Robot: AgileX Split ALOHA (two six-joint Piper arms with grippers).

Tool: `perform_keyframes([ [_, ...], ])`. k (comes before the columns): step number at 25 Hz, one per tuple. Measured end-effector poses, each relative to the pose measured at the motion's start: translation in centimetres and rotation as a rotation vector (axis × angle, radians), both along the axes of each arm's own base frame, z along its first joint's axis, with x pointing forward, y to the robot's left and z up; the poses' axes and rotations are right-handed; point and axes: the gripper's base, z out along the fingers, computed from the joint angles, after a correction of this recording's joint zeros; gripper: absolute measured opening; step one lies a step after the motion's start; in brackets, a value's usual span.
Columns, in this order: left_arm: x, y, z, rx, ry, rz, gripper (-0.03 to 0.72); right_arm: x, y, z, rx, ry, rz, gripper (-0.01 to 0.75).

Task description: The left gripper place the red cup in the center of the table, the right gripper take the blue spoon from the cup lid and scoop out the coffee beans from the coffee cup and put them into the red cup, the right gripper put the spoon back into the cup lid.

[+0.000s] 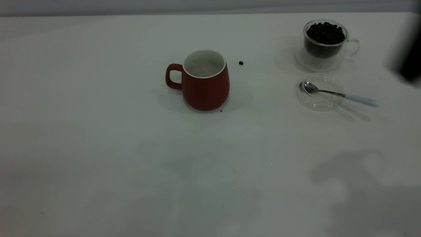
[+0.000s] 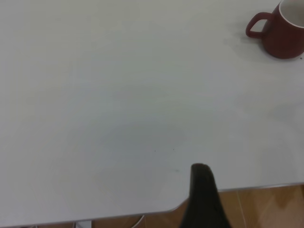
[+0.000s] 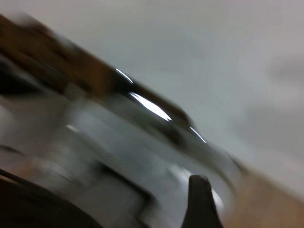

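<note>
Glossy red cup [image 1: 205, 82] stands upright; metal spoon [image 1: 338, 94] rests in clear lid [image 1: 319, 91]; grippers' state unclear.

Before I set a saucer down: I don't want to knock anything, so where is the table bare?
The whole stretch left of the red cup is bare, and so is the near half of the table. It is crowded at the far right: the coffee cup, the cup lid and the blue spoon sit close together. A stray bean lies right of the red cup.

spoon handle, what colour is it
Pale blue on the spoon, clearest in the exterior view.
</note>
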Motion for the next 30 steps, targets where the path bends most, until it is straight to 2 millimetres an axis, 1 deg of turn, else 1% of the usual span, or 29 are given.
perform_keyframes([
  [2,0.0,0.0,0.0,0.000,0.000,0.000,0.587,-1.1,-2.2,1.1,-0.168,-0.043,-0.069,0.572],
  [4,0.0,0.0,0.0,0.000,0.000,0.000,0.587,-2.1,-4.0,2.6,-0.255,-0.124,-0.142,0.573],
  [6,0.0,0.0,0.0,0.000,0.000,0.000,0.587,-3.3,-5.3,4.2,-0.262,-0.209,-0.220,0.573],
  [8,0.0,0.0,0.0,0.000,0.000,0.000,0.587,-4.7,-6.4,5.6,-0.228,-0.274,-0.283,0.573],
  [11,0.0,0.0,0.0,0.000,0.000,0.000,0.587,-6.6,-7.2,6.4,-0.189,-0.342,-0.286,0.573],
  [14,0.0,0.0,0.0,0.000,0.000,0.000,0.587,-8.6,-7.8,5.7,-0.172,-0.374,-0.279,0.573],
  [16,0.0,0.0,0.0,0.000,0.000,0.000,0.587,-9.9,-7.9,4.4,-0.159,-0.366,-0.294,0.573],
  [20,0.0,0.0,0.0,0.000,0.000,0.000,0.587,-11.8,-8.0,1.0,-0.164,-0.313,-0.294,0.573],
  [21,0.0,0.0,0.0,0.000,0.000,0.000,0.587,-12.1,-8.1,0.7,-0.167,-0.311,-0.297,0.573],
  [25,0.0,0.0,0.0,0.000,0.000,0.000,0.587,-12.8,-8.3,0.9,-0.166,-0.366,-0.325,0.573],
  [28,0.0,0.0,0.0,0.000,0.000,0.000,0.587,-13.0,-8.3,0.9,-0.167,-0.379,-0.333,0.573],
  [30,0.0,0.0,0.0,0.000,0.000,0.000,0.587,-13.0,-8.6,0.9,-0.174,-0.378,-0.379,0.573],
])
